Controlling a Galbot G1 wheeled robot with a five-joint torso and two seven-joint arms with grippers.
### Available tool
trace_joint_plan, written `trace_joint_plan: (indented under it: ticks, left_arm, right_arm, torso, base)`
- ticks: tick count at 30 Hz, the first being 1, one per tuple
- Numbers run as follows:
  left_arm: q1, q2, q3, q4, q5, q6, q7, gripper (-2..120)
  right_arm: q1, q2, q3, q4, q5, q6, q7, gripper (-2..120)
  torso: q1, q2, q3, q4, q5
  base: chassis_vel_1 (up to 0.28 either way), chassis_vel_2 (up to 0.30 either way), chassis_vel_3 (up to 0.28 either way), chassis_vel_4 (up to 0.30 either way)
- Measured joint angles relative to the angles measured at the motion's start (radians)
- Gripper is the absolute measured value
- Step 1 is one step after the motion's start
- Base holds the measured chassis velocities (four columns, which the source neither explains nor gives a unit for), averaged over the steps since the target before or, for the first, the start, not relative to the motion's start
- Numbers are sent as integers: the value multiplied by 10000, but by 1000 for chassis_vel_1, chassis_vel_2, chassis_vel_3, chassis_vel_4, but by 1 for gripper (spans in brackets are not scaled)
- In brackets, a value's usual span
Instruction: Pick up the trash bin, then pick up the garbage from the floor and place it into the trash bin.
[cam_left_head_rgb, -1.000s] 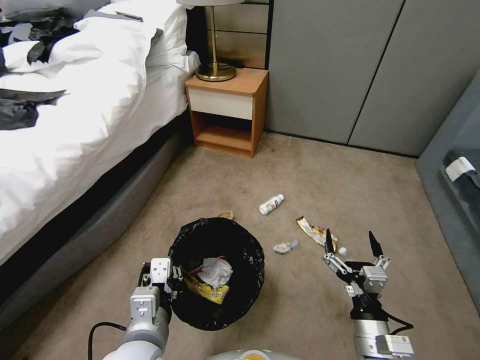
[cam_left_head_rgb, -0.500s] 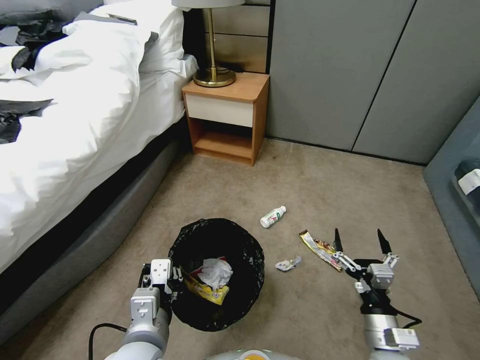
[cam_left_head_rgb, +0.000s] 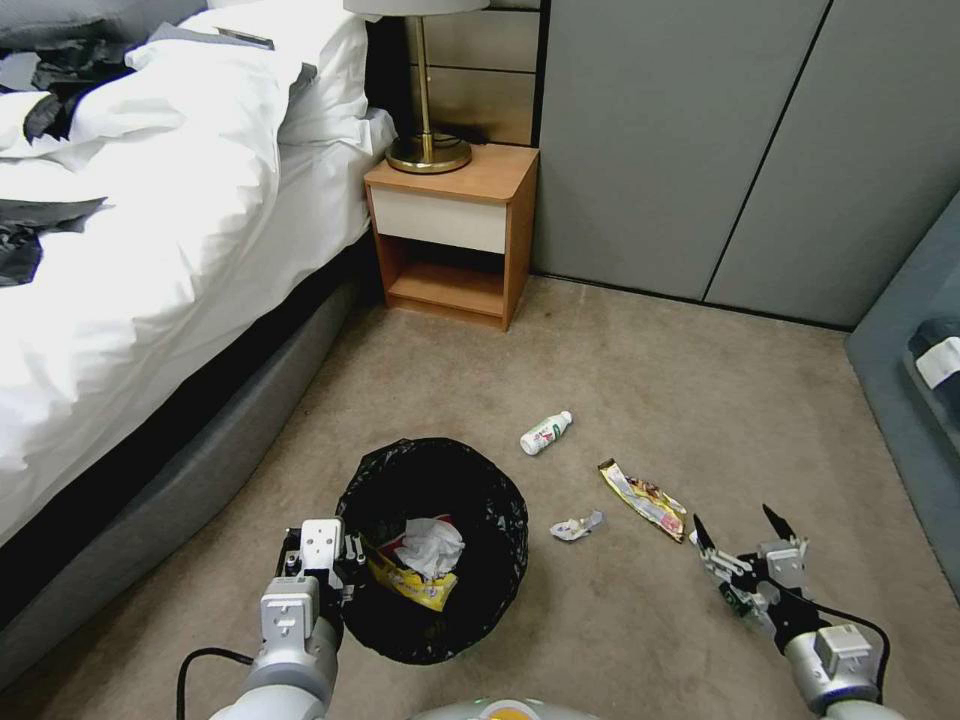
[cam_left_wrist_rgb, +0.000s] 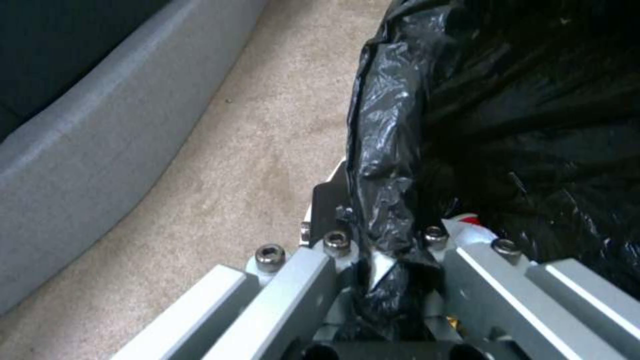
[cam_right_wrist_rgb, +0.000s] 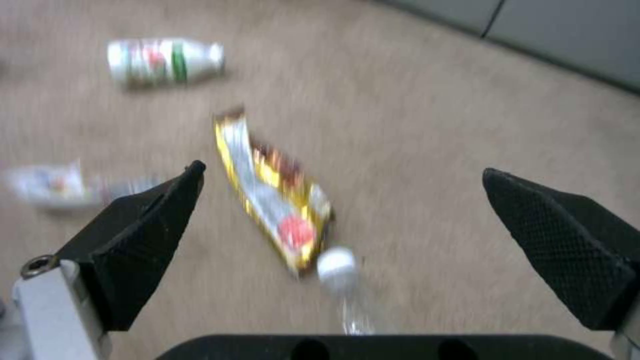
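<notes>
- Holding the trash bin (cam_left_head_rgb: 432, 550) by its rim, the left gripper (cam_left_head_rgb: 335, 560) is sitting at about 7 o'clock in the head view; its jaws are closed on the folded black bag (cam_left_wrist_rgb: 387, 165) and the rim under it.
- Inside the bin, some garbage is already lying: a crumpled white tissue (cam_left_head_rgb: 432, 545) and a yellow wrapper (cam_left_head_rgb: 410, 585), so I judge the bin part done and the collecting part begun.
- The right gripper (cam_left_head_rgb: 740, 530) is hovering low at about 5 o'clock, with its jaws wide open and nothing between them.
- Just ahead of it a small clear bottle with a white cap (cam_right_wrist_rgb: 337, 262) is lying beside a yellow snack wrapper (cam_left_head_rgb: 642, 498).
- A small crumpled wrapper (cam_left_head_rgb: 577, 525) is lying between the bin and that wrapper.
- Farther, at about 12 o'clock, a white bottle (cam_left_head_rgb: 545, 433) is lying on the floor (cam_left_head_rgb: 620, 360).
- These four pieces are, in my judgement, what is left to collect.
</notes>
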Motion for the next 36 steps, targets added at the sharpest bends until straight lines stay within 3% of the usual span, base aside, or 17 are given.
trace_joint_plan:
  ticks: [6,10,11,14,17,22,28,36]
  left_arm:
    - [36,48,-54,-20,-21,-16,-17,1]
    - [33,52,-50,-23,-22,-17,-41,1]
    - [28,53,-43,-23,-16,-17,-57,1]
    - [27,52,-2,-24,-7,-17,-58,1]
    - [79,61,25,-24,30,-17,-59,1]
    - [140,47,21,-65,58,-28,-60,1]
    - [182,32,19,-102,87,-42,-67,1]
    - [263,30,40,-146,121,-96,-75,1]
  right_arm:
    - [899,-301,281,-1772,-174,182,-2152,100]
    - [1314,-303,312,-2564,-267,422,-2729,100]
    - [1672,-302,315,-3276,-430,617,-3046,100]
    - [2050,-317,280,-4049,-559,905,-3194,100]
    - [2985,-427,131,-5889,-902,1353,-3364,100]
    - [3671,-329,74,-6961,-1248,1449,-3331,100]
    - [4138,-126,-26,-7720,-1402,1619,-2996,100]
    - [4584,-14,-100,-8330,-1491,1762,-2712,82]
  torso:
    - [1,0,0,-2,-4]
    - [0,0,0,0,-2]
    - [0,0,0,-2,-1]
    - [0,0,-1,3,-4]
    - [0,0,0,-2,-3]
    - [0,0,0,-3,-17]
    - [0,1,-2,-7,-25]
    - [-1,3,-3,-1,-16]
  base:
    - [0,0,0,0]
    - [0,0,0,0]
    - [0,0,0,0]
    - [0,0,0,0]
    - [0,0,0,0]
    - [0,0,0,0]
    - [0,0,0,0]
    - [0,0,0,0]
